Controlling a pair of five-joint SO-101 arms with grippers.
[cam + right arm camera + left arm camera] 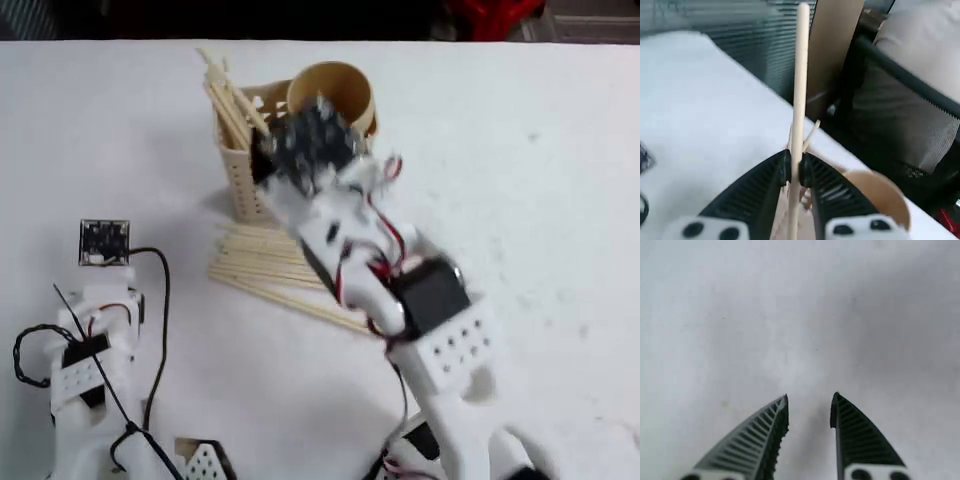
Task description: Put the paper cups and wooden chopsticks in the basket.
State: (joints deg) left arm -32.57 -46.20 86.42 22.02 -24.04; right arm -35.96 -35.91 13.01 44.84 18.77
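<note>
- While the right gripper [795,167] stands over the basket [243,185], its jaws are clamped on a single wooden chopstick [801,75], held upright; this is judged a delivery in hand, not yet released.
- Several standing chopsticks [224,95] lean together at one end of the basket; these count as done.
- One paper cup [335,92] sits at the basket's other end, apparently inside it; the arm hides its base, so its seating cannot be confirmed.
- A loose pile of chopsticks [275,270] lies flat on the table [540,150], just beside the basket's foot and partly under the arm; this is the outstanding work.
- The left gripper [810,402] hangs over bare table, well apart from the basket; its jaws are apart with nothing between them.
- Assessment: the task is partway through; the held stick needs lowering and release, and the pile on the table looks at least as large as the lot already in the basket.
</note>
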